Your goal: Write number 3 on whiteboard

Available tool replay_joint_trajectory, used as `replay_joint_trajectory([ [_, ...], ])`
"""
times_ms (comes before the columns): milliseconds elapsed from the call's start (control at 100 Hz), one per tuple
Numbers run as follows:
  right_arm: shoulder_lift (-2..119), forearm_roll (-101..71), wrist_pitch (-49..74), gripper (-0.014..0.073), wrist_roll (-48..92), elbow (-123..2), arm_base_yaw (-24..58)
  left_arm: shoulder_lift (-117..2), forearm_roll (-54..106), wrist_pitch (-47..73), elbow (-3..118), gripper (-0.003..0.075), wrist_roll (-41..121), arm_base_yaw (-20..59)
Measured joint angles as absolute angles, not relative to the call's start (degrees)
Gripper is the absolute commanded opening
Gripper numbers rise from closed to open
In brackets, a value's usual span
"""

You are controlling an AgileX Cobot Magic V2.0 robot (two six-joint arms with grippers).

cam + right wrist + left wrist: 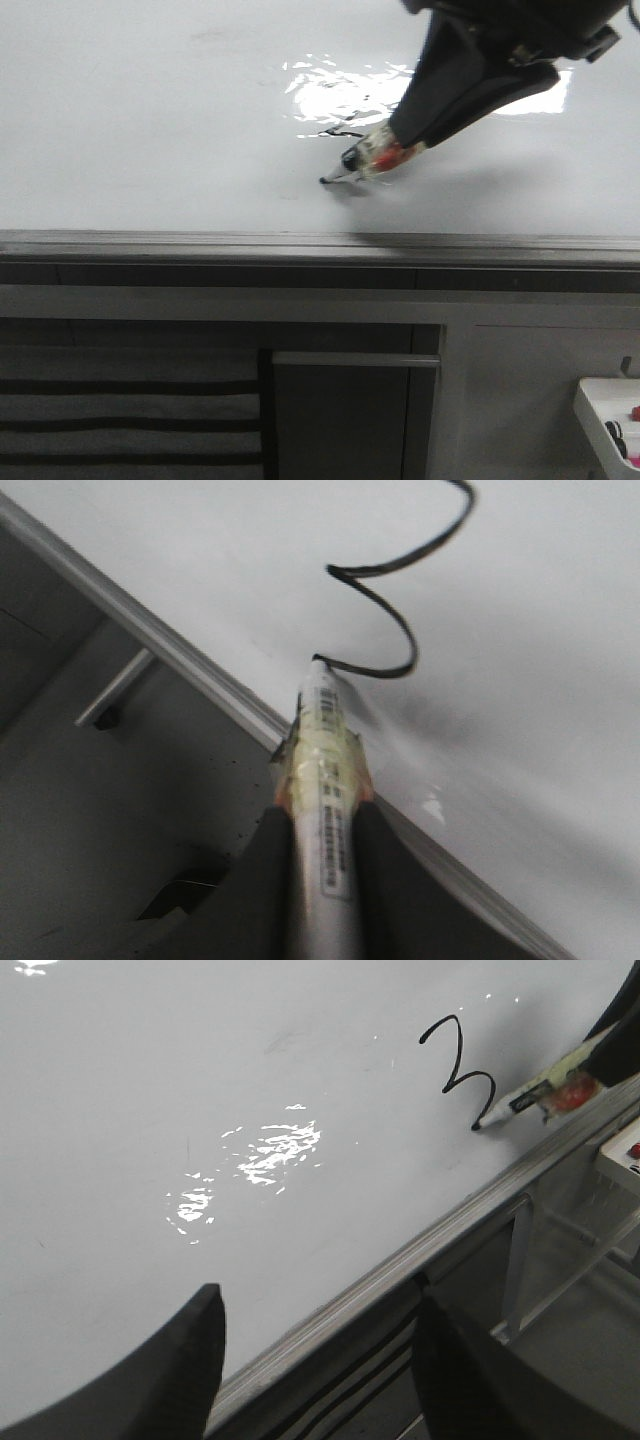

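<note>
The whiteboard (pixel 150 120) is a large glossy white board with a grey edge rail. My right gripper (pixel 395 150) is shut on a white marker (pixel 325 780) wrapped in yellowish tape. The marker's tip touches the board at the end of the number 3 (pixel 462 1065), a thin black curved stroke. The number 3 also shows in the right wrist view (pixel 395 610); in the front view it is mostly lost in glare (pixel 340 130). The marker shows in the left wrist view (pixel 530 1095). My left gripper (pixel 315 1305) is open and empty, over the board's edge rail.
The grey metal rail (pixel 320 243) runs along the board's near edge, with a frame and dark slats below. A small white tray (pixel 610 420) with small items sits at the lower right. A bright light reflection (pixel 340 95) lies on the board.
</note>
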State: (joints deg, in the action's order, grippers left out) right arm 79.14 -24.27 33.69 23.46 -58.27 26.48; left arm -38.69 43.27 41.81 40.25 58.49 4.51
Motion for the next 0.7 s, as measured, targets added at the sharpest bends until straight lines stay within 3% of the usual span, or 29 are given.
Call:
replay_joint_trajectory([
  [250,77.3,-23.6,41.9,-0.0034,30.5,-63.5,31.2,-39.7,43.4,43.0,41.2,0.0377,59.9,5.9],
  [700,71.1,-23.5,44.7,-0.0034,53.7,-63.5,38.6,-59.0,42.7,50.7,51.3,0.0377,69.1,26.1],
])
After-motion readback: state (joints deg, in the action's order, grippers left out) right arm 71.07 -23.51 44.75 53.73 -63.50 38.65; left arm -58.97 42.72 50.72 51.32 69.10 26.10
